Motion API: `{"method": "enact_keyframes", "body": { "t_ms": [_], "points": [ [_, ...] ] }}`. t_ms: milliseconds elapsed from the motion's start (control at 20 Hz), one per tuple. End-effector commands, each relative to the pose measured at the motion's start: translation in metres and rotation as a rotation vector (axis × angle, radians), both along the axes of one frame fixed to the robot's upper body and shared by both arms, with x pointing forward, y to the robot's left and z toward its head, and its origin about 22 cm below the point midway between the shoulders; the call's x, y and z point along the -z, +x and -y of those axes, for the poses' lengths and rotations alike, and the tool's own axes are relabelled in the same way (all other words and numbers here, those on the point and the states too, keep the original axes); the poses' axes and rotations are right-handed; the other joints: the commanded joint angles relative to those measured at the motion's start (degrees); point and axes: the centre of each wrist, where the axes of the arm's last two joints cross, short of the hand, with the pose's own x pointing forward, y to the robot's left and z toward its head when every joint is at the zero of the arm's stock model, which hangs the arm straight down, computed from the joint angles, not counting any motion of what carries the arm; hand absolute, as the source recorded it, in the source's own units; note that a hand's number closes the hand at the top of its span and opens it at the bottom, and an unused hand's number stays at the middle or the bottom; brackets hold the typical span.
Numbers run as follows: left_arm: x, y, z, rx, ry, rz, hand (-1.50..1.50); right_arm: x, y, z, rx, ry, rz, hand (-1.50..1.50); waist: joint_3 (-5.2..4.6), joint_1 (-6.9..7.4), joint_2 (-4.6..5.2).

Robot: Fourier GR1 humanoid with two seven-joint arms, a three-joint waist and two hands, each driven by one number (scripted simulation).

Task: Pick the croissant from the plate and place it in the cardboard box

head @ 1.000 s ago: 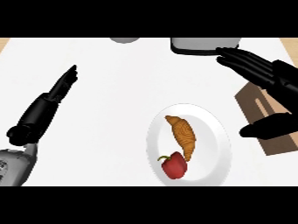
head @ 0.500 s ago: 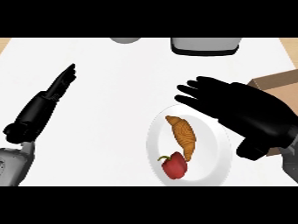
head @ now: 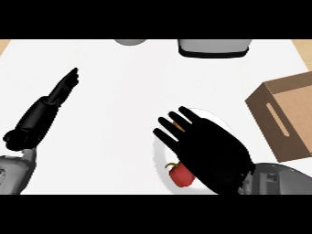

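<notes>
The robot's right hand (head: 209, 148) hovers over the white plate (head: 159, 145) in the lower middle of the frame, fingers straight and spread, covering nearly all of the croissant (head: 177, 125). Only a thin golden-brown sliver of the pastry shows between the fingers near the plate's upper edge, so its full shape and lie cannot be read. Nothing is gripped; the hand is open, and whether it touches the croissant cannot be told.

The step in hand appears to be the reach and descent for the pick, with the lift and transfer not yet begun. The next move likely calls for the fingers and thumb to curl round the pastry without catching the red pepper (head: 181, 175), which sits on the same plate at its lower edge, just beside the palm.

The cardboard box (head: 300, 116) stands at the right of the frame, well apart from the plate, with a slot handle visible in its side. The carry would run to the right and over its near wall.

The left hand (head: 62, 89) rests open at the upper left of the white bench (head: 151, 77), fingers straight, holding nothing. A grey appliance (head: 212, 47) sits at the top edge.
</notes>
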Motion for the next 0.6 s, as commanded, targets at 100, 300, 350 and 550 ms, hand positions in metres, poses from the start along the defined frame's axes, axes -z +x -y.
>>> {"method": "enact_keyframes", "body": {
  "t_ms": [100, 300, 350, 550],
  "points": [
    [0.003, -0.001, 0.01, -0.004, -0.002, 0.016, 0.0, 0.018, -0.013, -0.027, 0.087, -0.077, -0.015, -1.5, 0.06, -0.12, 0.13],
    [-0.011, -0.006, 0.0, 0.016, 0.002, 0.014, 0.0, 0.039, -0.022, -0.034, 0.105, -0.073, -0.057, -1.5, 0.08, 0.02, 0.14],
    [0.009, -0.004, 0.009, 0.012, -0.004, 0.003, 0.0, 0.037, -0.019, -0.032, 0.106, -0.086, -0.052, -1.5, 0.08, -0.11, 0.18],
    [0.009, -0.011, 0.0, 0.0, 0.004, 0.002, 0.0, 0.039, -0.016, -0.031, 0.108, -0.145, 0.039, -1.5, 0.09, 0.14, 0.17]
  ]
}}
